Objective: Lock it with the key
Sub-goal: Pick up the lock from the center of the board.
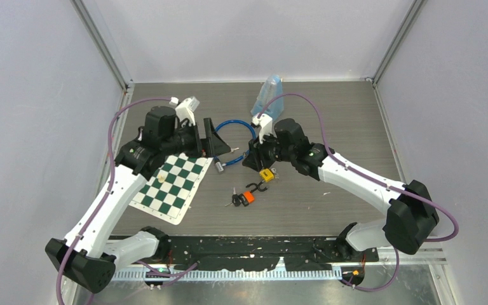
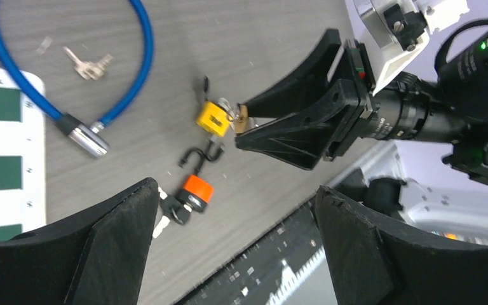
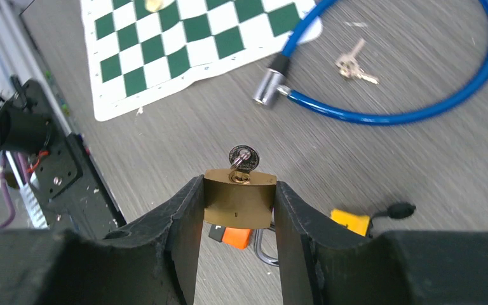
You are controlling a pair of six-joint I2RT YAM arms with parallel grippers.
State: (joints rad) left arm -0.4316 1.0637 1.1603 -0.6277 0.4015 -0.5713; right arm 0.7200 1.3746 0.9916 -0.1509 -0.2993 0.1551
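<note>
Item: brass padlock (image 3: 238, 204), body clamped on both flanks, keyway end pointing away from the wrist.
Location: held off the table (image 1: 330, 121), mid-field, directly above the yellow padlock (image 1: 266, 174) and orange padlock (image 1: 249, 196).
Key: key (image 3: 243, 156) seated in the keyway, round head standing clear of the fingers.
Right gripper: right gripper (image 3: 239, 185) closed narrow on the brass padlock, nothing else in it.
Left gripper: left gripper (image 2: 235, 190) spread wide and empty, facing the right one with a gap between them.
Shackle: mostly hidden behind the body; you cannot tell whether it is pressed home.
Step in hand: lock presented, key in, not yet turned (by my reading, the hand-over to the turning hand).
Next move calls for: bring the left fingers onto the flat of the key head, pinch square, rotate about the key's axis while the right holds firm. The head is small, so align before closing.
Obstructions: blue cable lock (image 1: 235, 130) and spare keys (image 3: 354, 67) lie beyond, chess mat (image 1: 171, 187) to the left; all are flat on the table and below your approach line.
Open room: free air between the two grippers. The near table edge is well behind the work.
</note>
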